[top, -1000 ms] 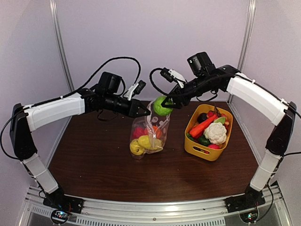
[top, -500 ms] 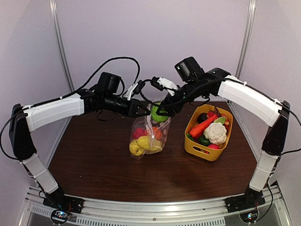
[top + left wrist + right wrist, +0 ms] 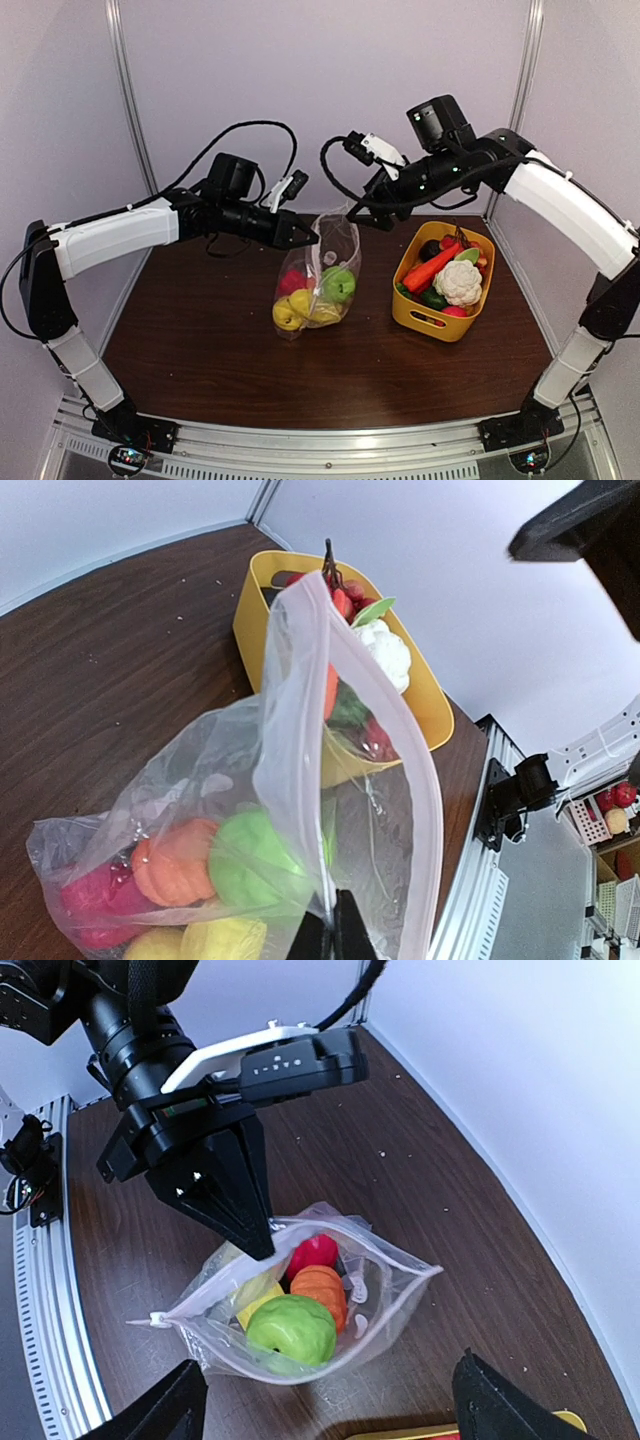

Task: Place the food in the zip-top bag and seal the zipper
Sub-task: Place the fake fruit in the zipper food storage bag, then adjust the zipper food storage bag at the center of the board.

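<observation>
The zip-top bag (image 3: pixel 318 270) stands on the table with its mouth wide open. My left gripper (image 3: pixel 305 237) is shut on the bag's rim (image 3: pixel 333 935) and holds it up. Food lies inside: a green ball (image 3: pixel 291 1328), an orange piece (image 3: pixel 320 1291), a red piece (image 3: pixel 313 1256) and a yellow lemon (image 3: pixel 287 314). The zipper (image 3: pixel 390 710) runs unsealed along the mouth. My right gripper (image 3: pixel 362 212) hangs above the bag's mouth (image 3: pixel 326 1362), open, with nothing between its fingers.
A yellow basket (image 3: pixel 425 315) stands to the right of the bag and holds a carrot (image 3: pixel 432 266), a cauliflower (image 3: pixel 458 282) and several other toy foods. Walls close in behind and on both sides of the brown table (image 3: pixel 200 340).
The green ball left my right gripper and now lies inside the bag. The right gripper opened wider and drew up and back to the right. The left gripper kept its hold.
</observation>
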Motion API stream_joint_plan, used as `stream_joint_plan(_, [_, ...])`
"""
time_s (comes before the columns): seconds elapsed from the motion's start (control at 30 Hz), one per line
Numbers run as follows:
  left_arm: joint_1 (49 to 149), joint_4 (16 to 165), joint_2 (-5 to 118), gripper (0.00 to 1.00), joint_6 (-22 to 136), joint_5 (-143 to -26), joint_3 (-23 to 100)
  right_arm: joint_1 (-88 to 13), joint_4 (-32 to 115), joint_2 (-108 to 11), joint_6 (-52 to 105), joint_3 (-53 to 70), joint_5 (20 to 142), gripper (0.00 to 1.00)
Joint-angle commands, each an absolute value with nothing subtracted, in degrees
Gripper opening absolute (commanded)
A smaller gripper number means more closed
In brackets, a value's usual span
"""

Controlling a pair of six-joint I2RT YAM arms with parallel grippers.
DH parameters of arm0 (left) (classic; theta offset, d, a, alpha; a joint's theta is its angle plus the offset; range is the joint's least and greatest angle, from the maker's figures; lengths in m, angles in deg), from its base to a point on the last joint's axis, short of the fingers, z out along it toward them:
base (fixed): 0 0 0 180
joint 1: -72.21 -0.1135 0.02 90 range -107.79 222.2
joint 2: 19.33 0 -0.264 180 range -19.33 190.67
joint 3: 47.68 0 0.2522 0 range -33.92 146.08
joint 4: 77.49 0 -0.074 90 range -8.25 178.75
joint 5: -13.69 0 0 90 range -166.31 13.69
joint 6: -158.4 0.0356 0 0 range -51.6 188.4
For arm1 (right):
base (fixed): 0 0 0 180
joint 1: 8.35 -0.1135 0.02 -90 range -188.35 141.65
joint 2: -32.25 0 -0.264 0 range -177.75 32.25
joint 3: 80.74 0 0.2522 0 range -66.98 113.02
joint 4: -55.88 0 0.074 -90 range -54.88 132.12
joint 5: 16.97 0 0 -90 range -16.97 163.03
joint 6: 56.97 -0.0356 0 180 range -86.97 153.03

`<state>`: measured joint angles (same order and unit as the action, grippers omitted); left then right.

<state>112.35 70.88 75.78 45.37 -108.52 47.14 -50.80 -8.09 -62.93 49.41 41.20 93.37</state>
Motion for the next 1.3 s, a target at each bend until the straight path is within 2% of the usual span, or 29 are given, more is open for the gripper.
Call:
stream_joint_plan(0.0, [109.7,64.7,71.7,0.00,50.7,-102.9,53.3,-45.0,-7.5,-56.2,50.2,37.5,92.3,0.85])
stream_joint_plan(0.13, [108.2,60.8,65.3,0.00,54.6,-93.5,55.7,-36.3,-4.4,-51.6,49.9,28.9,92.1,0.83])
stream_joint_plan(0.27, [111.3,56.9,73.4,0.00,55.0,-101.5,57.1,-30.7,-3.4,-50.0,51.9,20.3,84.4,0.77])
stream_joint_plan(0.37, [112.5,61.0,74.8,0.00,51.9,-108.4,55.2,-30.4,-3.5,-48.9,53.4,15.9,81.2,0.75])
stream_joint_plan(0.47, [112.5,66.1,73.4,0.00,49.9,-112.9,52.5,-30.4,-4.5,-49.2,50.6,15.5,82.4,0.70])
stream_joint_plan(0.63, [112.5,68.9,71.9,0.00,48.7,-112.7,49.4,-30.4,-4.2,-50.7,51.4,13.1,81.9,0.68])
stream_joint_plan(0.93, [112.5,71.8,71.7,0.00,46.6,-114.1,47.4,-30.4,-2.7,-55.8,63.0,11.0,74.5,0.58])
stream_joint_plan(1.27, [112.5,72.0,71.7,0.00,46.4,-114.5,47.1,-31.6,-5.6,-63.1,70.9,14.5,76.3,0.49])
